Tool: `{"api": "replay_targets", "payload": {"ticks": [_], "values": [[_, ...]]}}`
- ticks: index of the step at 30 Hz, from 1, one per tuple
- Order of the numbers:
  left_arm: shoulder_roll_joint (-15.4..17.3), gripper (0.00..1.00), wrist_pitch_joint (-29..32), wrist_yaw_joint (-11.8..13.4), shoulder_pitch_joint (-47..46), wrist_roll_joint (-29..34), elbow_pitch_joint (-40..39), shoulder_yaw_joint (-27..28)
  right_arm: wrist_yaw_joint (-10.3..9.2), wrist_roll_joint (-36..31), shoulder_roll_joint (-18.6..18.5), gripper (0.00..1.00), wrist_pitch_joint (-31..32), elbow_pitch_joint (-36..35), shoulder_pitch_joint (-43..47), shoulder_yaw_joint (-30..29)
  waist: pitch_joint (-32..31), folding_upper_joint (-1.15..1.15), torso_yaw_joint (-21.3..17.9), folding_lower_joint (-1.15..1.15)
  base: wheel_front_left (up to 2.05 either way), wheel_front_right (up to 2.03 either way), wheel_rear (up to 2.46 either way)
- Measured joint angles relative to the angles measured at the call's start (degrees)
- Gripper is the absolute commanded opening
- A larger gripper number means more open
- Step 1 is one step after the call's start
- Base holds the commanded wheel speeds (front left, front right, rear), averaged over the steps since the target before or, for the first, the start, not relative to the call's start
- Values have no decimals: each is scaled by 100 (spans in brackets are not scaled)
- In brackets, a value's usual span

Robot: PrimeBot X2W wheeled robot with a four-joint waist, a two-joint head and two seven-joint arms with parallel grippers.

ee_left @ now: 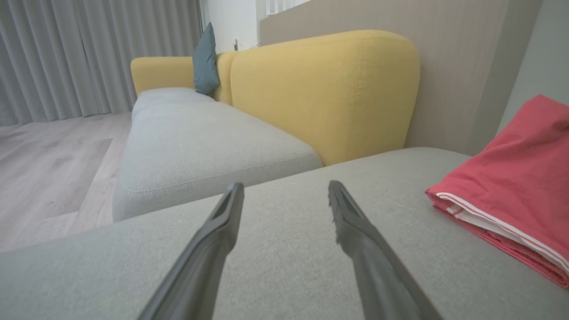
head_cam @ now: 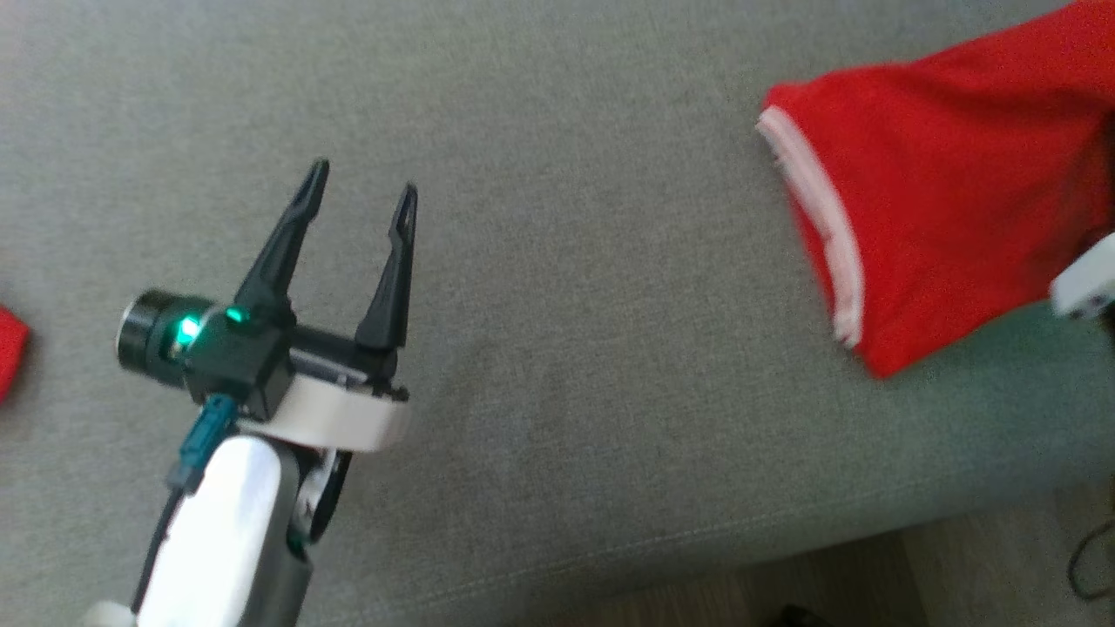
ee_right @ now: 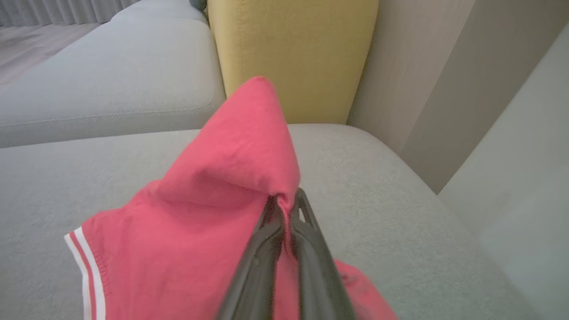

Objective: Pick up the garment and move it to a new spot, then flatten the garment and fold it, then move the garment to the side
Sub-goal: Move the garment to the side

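On the grey sofa seat (head_cam: 566, 366), at your far right, you had the red garment (head_cam: 941, 200) pinched tight in the right hand (ee_right: 286, 209). It lay long from right to left, its white-striped edge facing left. Your left hand (head_cam: 365, 178) stood wide, holding nothing.

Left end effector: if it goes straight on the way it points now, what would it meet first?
Probably the yellow backrest. The open left end effector points low over the grey seat toward it. Depth is unclear, so it might graze the seat first.
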Motion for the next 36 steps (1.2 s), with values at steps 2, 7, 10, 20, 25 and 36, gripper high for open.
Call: {"api": "replay_targets", "payload": {"ticks": [2, 7, 10, 20, 25, 36], "values": [[18, 100, 1, -45, -146, 34, -36, -24, 0, 0, 2, 0, 2, -26, -110, -178, 137, 0, -34, 0, 0, 0, 0], [41, 100, 34, -96, -367, 93, -134, -143, 0, -1, 10, 0, -2, -75, -226, -509, 413, 0, -101, 0, 0, 0, 0], [44, 100, 51, -114, -504, 113, -180, -162, 0, -10, 12, 0, -73, -55, -357, -725, 623, 0, -146, 0, 0, 0, 0], [58, 100, 47, -197, -950, 145, -192, -255, 0, -201, -34, 0, -495, 428, -903, -1238, 1262, 0, -188, 0, 0, 0, 0], [46, 100, 38, -249, -1083, 144, -129, -313, 0, -422, -122, 4, -769, 770, -1095, -1334, 1486, 0, -156, 0, 0, 0, 0], [3, 100, -51, -243, -1122, 77, 183, -310, 0, -723, 316, 100, -1218, 996, -801, -1524, 1275, 0, -10, -1, 0, 0, 0]]}}
